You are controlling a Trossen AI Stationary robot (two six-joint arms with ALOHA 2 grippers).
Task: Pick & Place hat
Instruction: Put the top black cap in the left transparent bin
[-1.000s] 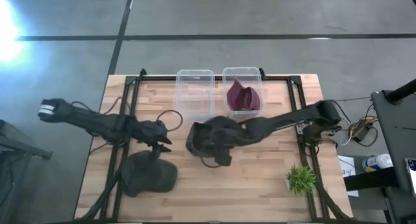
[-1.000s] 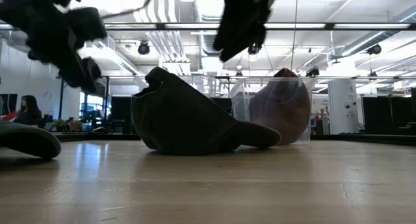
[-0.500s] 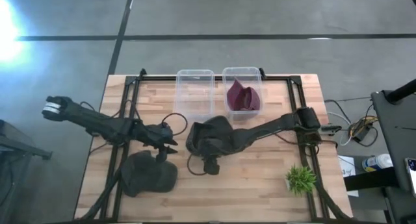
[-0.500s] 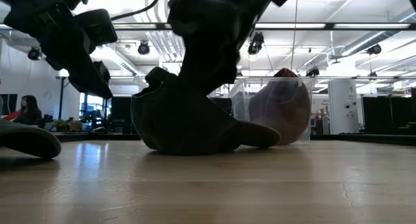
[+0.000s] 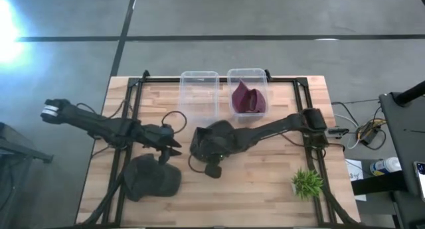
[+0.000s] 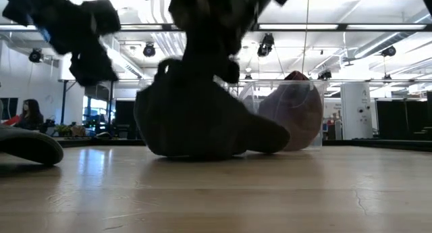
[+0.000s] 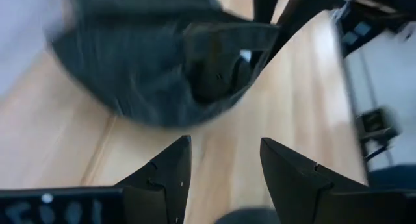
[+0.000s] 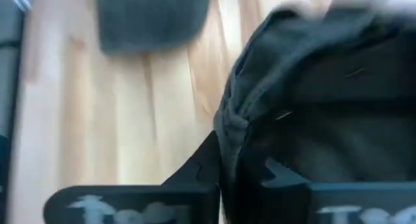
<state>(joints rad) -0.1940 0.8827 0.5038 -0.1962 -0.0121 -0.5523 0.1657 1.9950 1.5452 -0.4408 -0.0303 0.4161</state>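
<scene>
A dark grey hat (image 5: 214, 137) lies mid-table, tipped over, its hollow underside showing upward. My right gripper (image 8: 237, 169) reaches it from the right (image 5: 211, 156) and is shut on its rim. A second dark hat (image 5: 154, 177) lies at the near left (image 8: 153, 19). A maroon hat (image 5: 249, 98) sits in the right clear bin (image 5: 264, 76). My left gripper (image 7: 221, 162) hovers open between the two dark hats (image 5: 170, 147), holding nothing and facing the middle hat (image 7: 162, 74). My right gripper pinches a bunched fold of the middle hat's rim (image 8: 229, 130) between its two fingers (image 8: 203, 167). It comes from above, slanting in from the table's right. The hat still rests on the table (image 6: 192, 152).
An empty clear bin (image 5: 199, 89) stands left of the one with the maroon hat, at the far edge. A small green plant (image 5: 307, 183) is at the near right. Black frame rails (image 5: 130, 103) run along both sides. Bare wood lies near the front centre.
My right gripper has come down from above onto the middle hat and taken hold of its rim; the cloth there is now bunched up, while the hat stays on the table. My left gripper has edged slightly toward the middle hat.
</scene>
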